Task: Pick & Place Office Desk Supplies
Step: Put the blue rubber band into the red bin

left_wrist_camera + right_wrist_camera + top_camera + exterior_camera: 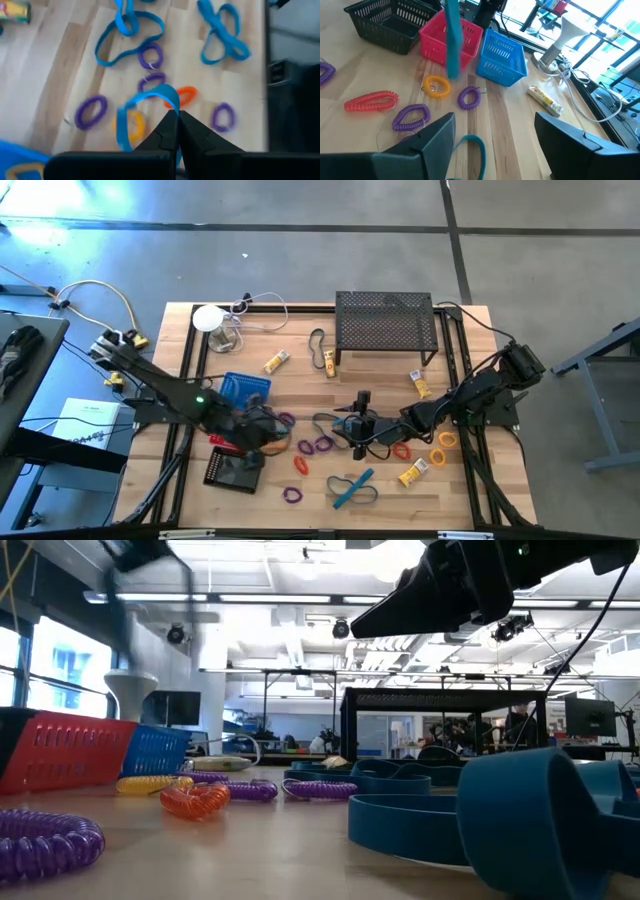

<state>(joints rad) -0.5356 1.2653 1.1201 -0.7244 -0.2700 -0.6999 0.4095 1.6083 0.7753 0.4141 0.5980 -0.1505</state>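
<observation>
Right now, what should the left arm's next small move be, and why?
Probably swing over a basket and let go. The left gripper is shut on a blue band that hangs from it, close to the red basket and the blue basket. Which basket it belongs in, I can't tell.

- A large open workshop or lab hall, with a grey concrete floor (560,240) around the wooden table (300,490)
- Exposed ceiling beams and strip lights (290,615) overhead
- Monitors (590,718) and benches in the background
</observation>
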